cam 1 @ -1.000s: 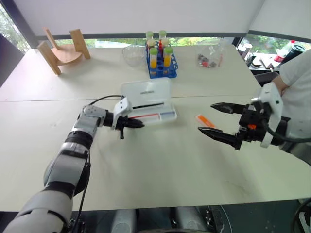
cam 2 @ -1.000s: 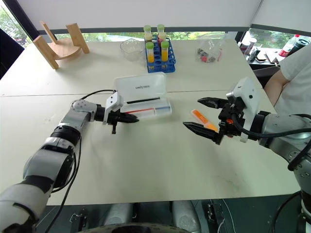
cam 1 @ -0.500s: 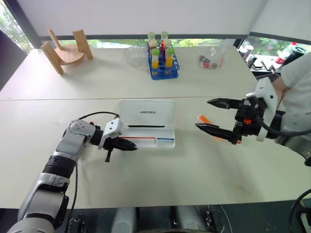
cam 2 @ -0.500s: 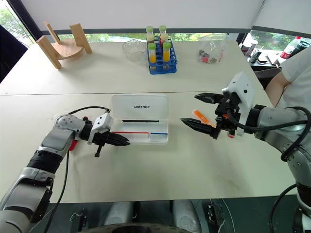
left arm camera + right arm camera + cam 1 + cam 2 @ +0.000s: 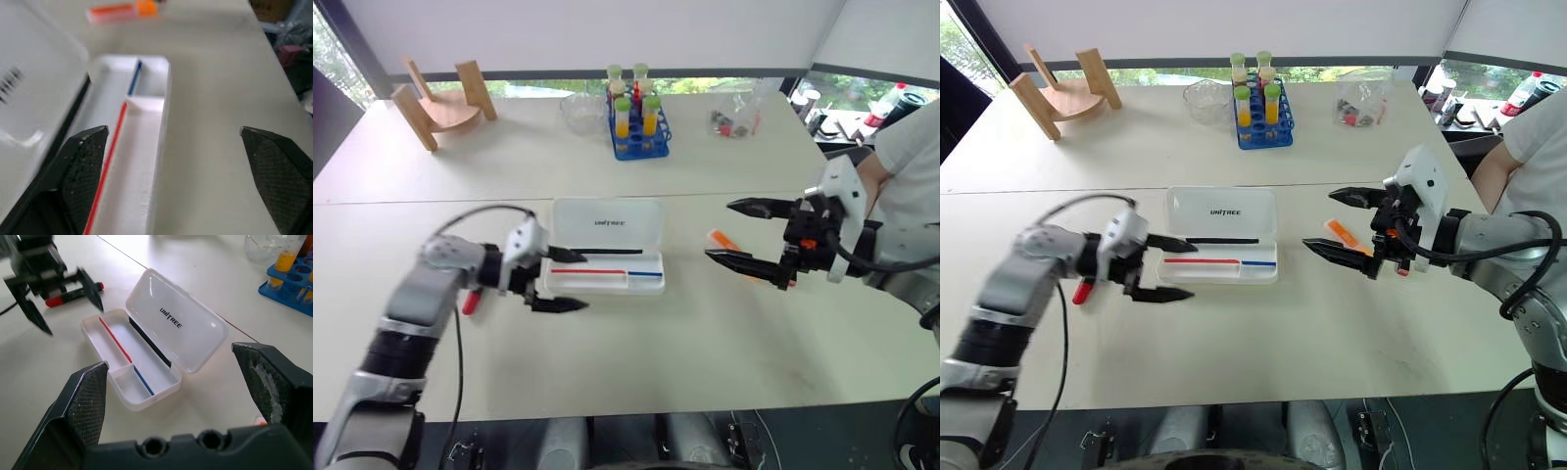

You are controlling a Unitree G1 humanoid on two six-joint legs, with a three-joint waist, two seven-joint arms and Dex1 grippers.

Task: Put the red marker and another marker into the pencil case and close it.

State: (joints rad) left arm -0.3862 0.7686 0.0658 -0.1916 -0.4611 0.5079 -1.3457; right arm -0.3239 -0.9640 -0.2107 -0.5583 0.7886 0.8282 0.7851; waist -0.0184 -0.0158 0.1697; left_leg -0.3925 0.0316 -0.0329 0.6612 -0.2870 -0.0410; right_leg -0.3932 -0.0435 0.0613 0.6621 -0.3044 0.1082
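Pale tabletop runs under a window strip along the top of the frame, with a wooden stand [image 5: 1060, 88] at upper left and a blue tube rack [image 5: 1263, 116] at upper centre, both well away from your work. At frame centre you have the pencil case [image 5: 1222, 237] lying open, lid folded back flat, tray empty and ready to load. Your left gripper [image 5: 1161, 266] hangs at the tray's left end with its jaws spread wide and nothing between them. The red marker [image 5: 1083, 289] lies on the table further left, just behind that wrist. The orange highlighter [image 5: 1344, 236] sits right of the case, and your right gripper [image 5: 1340, 223] hovers around it, fingers fully apart and empty, well placed for a pick. Neither marker is in yet.
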